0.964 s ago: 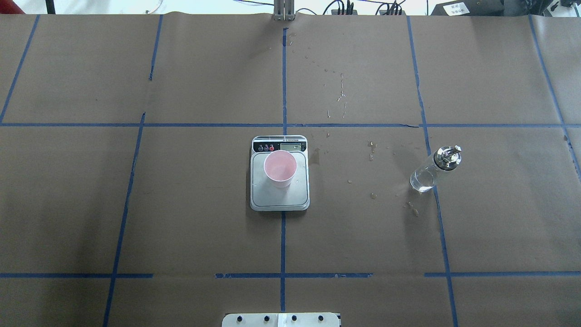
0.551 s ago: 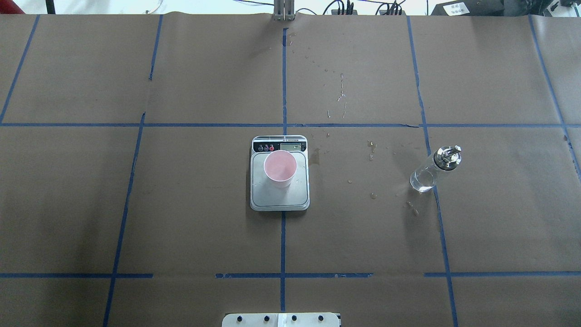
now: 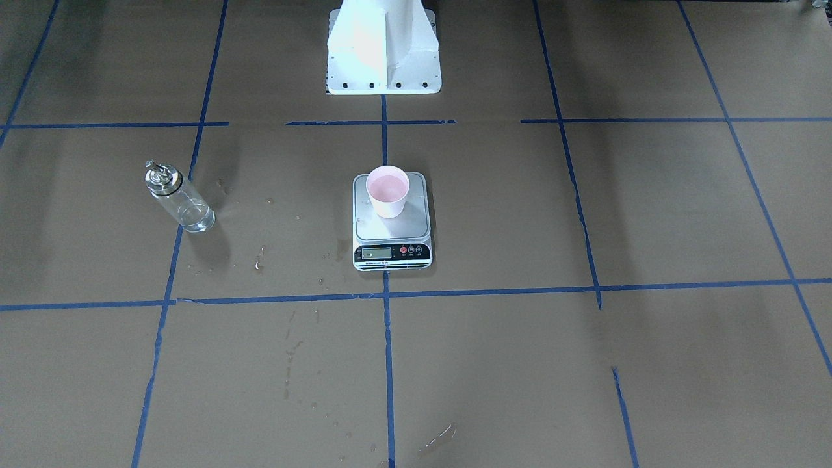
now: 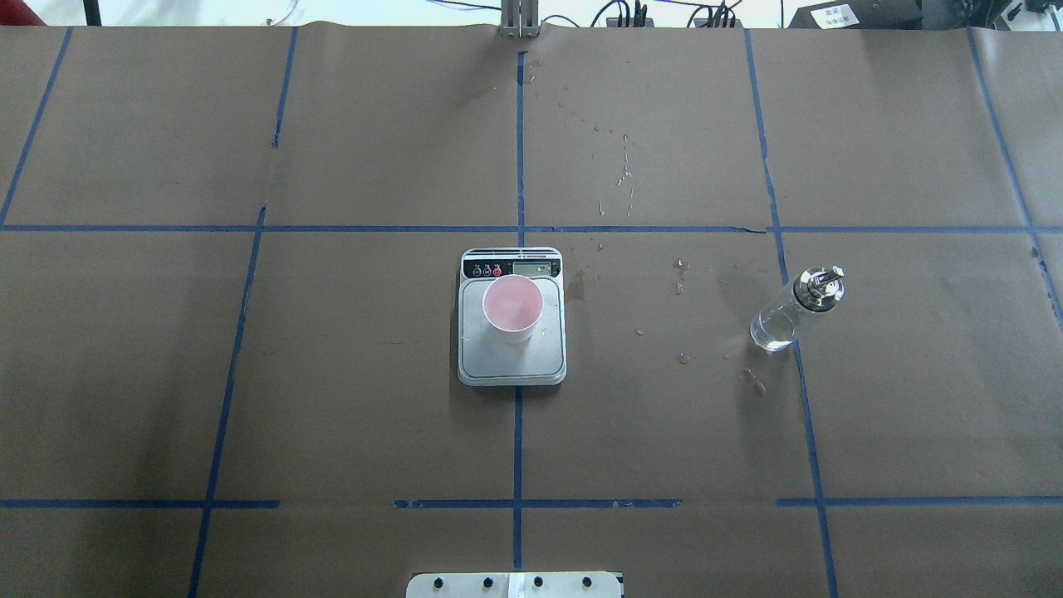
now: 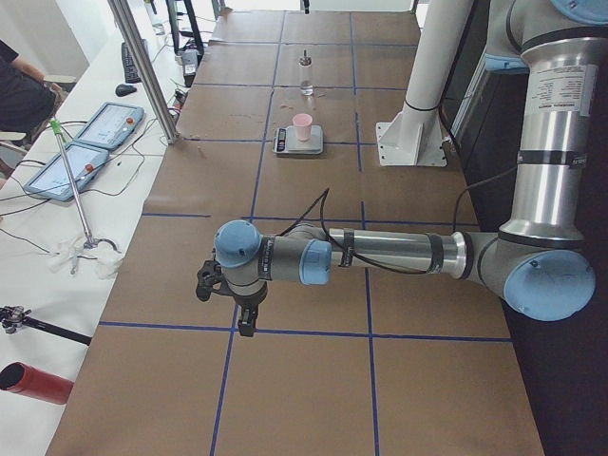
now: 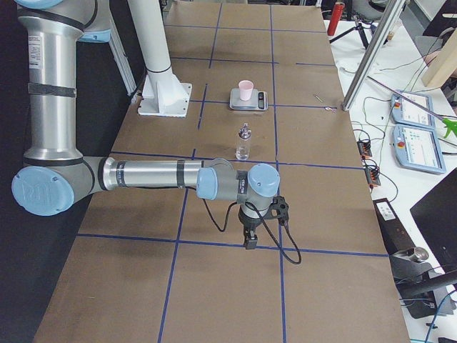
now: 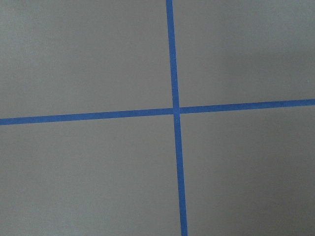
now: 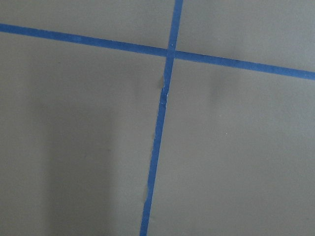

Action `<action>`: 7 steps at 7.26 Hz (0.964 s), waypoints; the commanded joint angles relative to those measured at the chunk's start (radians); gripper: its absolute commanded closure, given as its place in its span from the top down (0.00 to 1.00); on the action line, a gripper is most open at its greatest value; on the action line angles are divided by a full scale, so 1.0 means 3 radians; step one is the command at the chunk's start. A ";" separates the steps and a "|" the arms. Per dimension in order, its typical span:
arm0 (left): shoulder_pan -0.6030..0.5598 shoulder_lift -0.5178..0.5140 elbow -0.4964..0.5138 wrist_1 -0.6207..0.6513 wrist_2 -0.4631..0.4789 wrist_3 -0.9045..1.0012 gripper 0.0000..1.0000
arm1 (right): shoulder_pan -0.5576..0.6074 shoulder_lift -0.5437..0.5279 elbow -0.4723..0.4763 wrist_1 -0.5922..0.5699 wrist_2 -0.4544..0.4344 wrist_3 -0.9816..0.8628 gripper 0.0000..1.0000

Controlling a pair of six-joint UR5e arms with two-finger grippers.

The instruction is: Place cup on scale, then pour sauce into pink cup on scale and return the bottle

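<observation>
In the left side view the left arm lies low and near, stretched over the brown surface (image 4: 332, 374). Its left tool (image 5: 246, 321) points down, just above a blue tape line (image 4: 517, 432). It touches nothing and carries nothing that I can see. How far its fingers are apart I cannot tell from this side. The left wrist camera shows only brown paper and a crossing of tape. In the right side view the right arm is stretched in the same low way, and the right tool (image 6: 249, 238) hangs over the paper, close to another tape line, also with nothing in it. Its opening I cannot tell either, and the right wrist camera shows only paper and tape. Farther along, near the middle of the surface, lies the scale (image 4: 512, 357), with its black display strip on the side away from the robot. The cup (image 4: 513, 309) stands upright on the steel platform, about in its middle, with its pink inside open to the top. If there is liquid inside, I cannot tell. On the robot's right side, well apart from the scale, the bottle (image 4: 789, 311) stands upright beside a tape line, with the silver cap on top. The clear sauce (image 4: 772, 330) shows in its lower part. Small wet spots (image 4: 681, 357) lie on the paper between the bottle and the scale.
</observation>
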 commanded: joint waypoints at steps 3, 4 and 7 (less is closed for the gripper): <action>-0.0003 0.0001 0.0003 0.0000 -0.0005 0.0000 1.00 | 0.0002 -0.0054 0.0005 0.0002 0.0086 -0.0004 1.00; 0.0002 0.0006 -0.0002 0.0005 -0.0005 0.0000 1.00 | 0.0002 -0.0049 0.0000 0.0002 0.0076 -0.0004 1.00; 0.0002 -0.0029 0.0008 0.0005 0.0005 0.0000 1.00 | 0.0002 -0.0018 0.0005 0.0007 0.0071 -0.0004 1.00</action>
